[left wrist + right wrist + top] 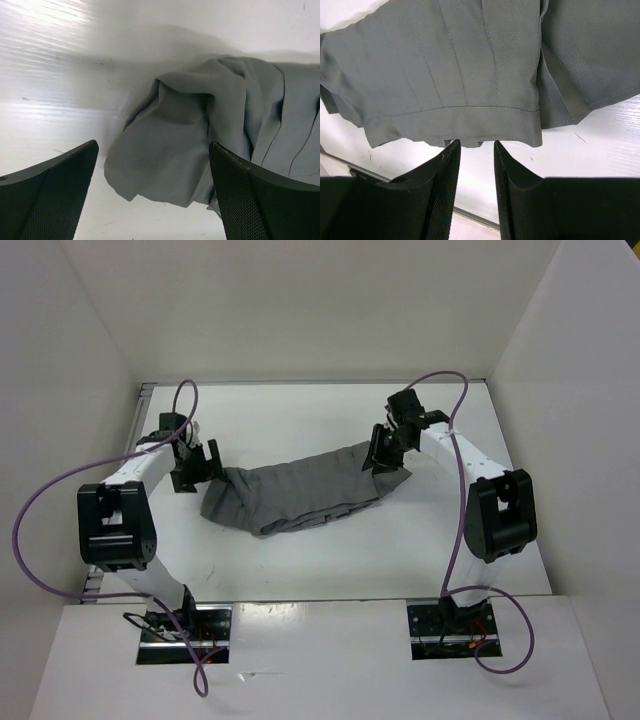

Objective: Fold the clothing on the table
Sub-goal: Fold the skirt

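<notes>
The clothing [300,490], a grey pleated garment, lies in a loose rumpled band across the middle of the white table [300,565]. My left gripper [200,468] is at its left end, jaws wide open. In the left wrist view the limp cloth end [170,135] rests on the table ahead of the left gripper [154,146], held by neither finger. My right gripper [385,452] is over the right end. In the right wrist view the stitched waistband [455,122] lies just beyond the tips of the right gripper [476,147], which is open with a narrow gap showing bare table.
White walls [560,350] close in the table on three sides. A metal rail [141,405] runs along the left edge, and a rail [470,216] also shows under the right fingers. Purple cables [40,510] loop beside both arms. Both arm bases [185,625] sit at the near edge.
</notes>
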`<state>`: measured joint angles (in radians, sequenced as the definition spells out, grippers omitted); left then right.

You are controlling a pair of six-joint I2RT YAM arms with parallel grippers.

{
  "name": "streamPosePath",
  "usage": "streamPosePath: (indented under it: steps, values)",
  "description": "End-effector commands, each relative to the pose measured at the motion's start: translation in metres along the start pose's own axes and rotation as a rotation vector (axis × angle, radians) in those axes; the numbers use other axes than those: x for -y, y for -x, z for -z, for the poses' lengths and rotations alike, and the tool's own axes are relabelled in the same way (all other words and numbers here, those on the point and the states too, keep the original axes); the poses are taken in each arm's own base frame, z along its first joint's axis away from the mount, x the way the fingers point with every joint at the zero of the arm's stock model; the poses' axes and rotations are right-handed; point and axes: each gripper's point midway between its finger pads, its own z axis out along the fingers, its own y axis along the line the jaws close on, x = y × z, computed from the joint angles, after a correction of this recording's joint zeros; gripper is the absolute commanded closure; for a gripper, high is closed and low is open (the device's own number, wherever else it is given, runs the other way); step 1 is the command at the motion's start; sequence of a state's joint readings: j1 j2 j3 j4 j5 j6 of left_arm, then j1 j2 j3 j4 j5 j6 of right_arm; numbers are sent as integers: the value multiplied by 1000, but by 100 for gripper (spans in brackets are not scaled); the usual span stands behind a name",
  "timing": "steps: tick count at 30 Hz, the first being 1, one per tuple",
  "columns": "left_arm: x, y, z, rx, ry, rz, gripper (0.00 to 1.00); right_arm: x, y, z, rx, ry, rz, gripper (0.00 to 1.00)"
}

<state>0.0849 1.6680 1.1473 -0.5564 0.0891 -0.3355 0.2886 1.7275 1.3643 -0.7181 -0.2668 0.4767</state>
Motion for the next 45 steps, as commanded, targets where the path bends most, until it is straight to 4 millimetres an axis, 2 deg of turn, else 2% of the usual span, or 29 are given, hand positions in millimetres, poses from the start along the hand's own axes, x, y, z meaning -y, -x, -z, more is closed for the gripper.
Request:
streamPosePath:
  steps: [1,5,6,9,12,14,21,23,25,26,28,29,32,33,34,35,37,38,39,40,41,42,44,45]
  values:
    - [17,-15,-15,-56,-194,-12,2,-6,4,9,34,19,46,61]
    - [20,-33,-31,-140,-264,11,2,-4,2,10,26,15,53,60]
    - [20,-25,-30,-118,-280,14,2,-3,1,7,18,11,51,60]
    - [35,-24,-28,-128,-397,26,2,-1,2,6,23,3,51,60]
    - [47,-36,-29,-173,-489,51,0,-3,3,5,17,10,50,60]
    - [58,-37,-25,-175,-560,67,0,-1,0,3,9,6,48,60]
    - [73,-58,-31,-233,-599,76,0,1,-2,-7,-14,5,42,60]
    - [75,-61,-36,-254,-596,99,9,-4,-3,-9,-23,16,50,60]
    - [78,-64,-40,-271,-594,113,27,-12,0,-9,-21,37,75,60]
    - [77,-65,-44,-271,-594,114,56,-18,0,-9,-25,42,97,60]
    - [77,-67,-46,-288,-588,138,86,-31,-7,-8,-55,74,152,60]
    - [78,-55,-46,-259,-584,125,97,-32,-10,-12,-73,70,164,60]
    - [82,-40,-43,-239,-590,105,100,-45,-20,-20,-109,75,226,60]
    - [86,-26,-38,-212,-599,81,100,-48,-20,-23,-113,78,234,63]
    - [87,-22,-39,-213,-598,81,100,-58,-17,-23,-105,97,246,67]
    - [87,-18,-42,-214,-598,71,100,-60,-19,-32,-123,94,263,70]
    - [91,-3,-40,-193,-605,51,100,-75,-10,-34,-125,148,268,72]
    - [91,-3,-42,-202,-602,55,100,-77,-10,-47,-149,161,263,72]
    - [93,1,-40,-195,-615,51,100,-82,-8,-50,-158,182,263,62]
    - [92,-1,-42,-203,-613,55,100,-95,-2,-50,-150,236,273,61]
    - [94,4,-41,-193,-616,50,100,-101,2,-54,-146,259,278,59]
    - [95,3,-40,-195,-625,50,100,-100,2,-65,-164,263,263,58]
    - [96,7,-39,-187,-627,46,100,-110,8,-69,-162,305,270,58]
    - [97,7,-38,-189,-636,46,100,-110,7,-80,-180,314,257,58]
